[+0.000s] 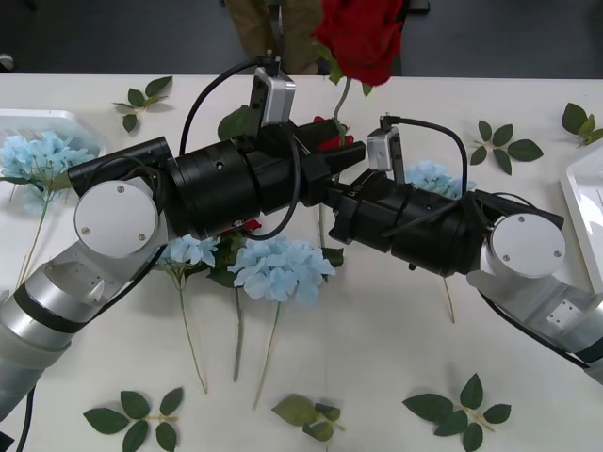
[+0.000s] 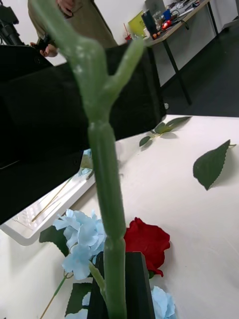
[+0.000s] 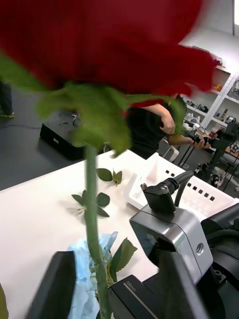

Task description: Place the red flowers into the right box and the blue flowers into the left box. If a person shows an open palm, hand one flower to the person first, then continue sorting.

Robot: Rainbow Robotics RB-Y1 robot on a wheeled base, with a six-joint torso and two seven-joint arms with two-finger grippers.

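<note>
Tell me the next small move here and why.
Probably back the left claw away: it stands open around the stem of the rose, while the right claw looks shut on it, ready to carry it to the right box.

Even, bright overhead light falls on the white table [image 1: 377, 311], so the leaf sprigs [image 1: 471, 414] and blue flowers [image 1: 283, 268] cast only faint, soft shadows. The round silver arm caps [image 1: 117, 222] show a mild sheen, without harsh glare. In the front view the raised red rose [image 1: 360, 38] is slightly soft. In the left wrist view that bloom [image 3: 109, 45] is a heavy blur. In the right wrist view its stem [image 2: 107, 164] is soft, while the table behind is sharper.
</note>
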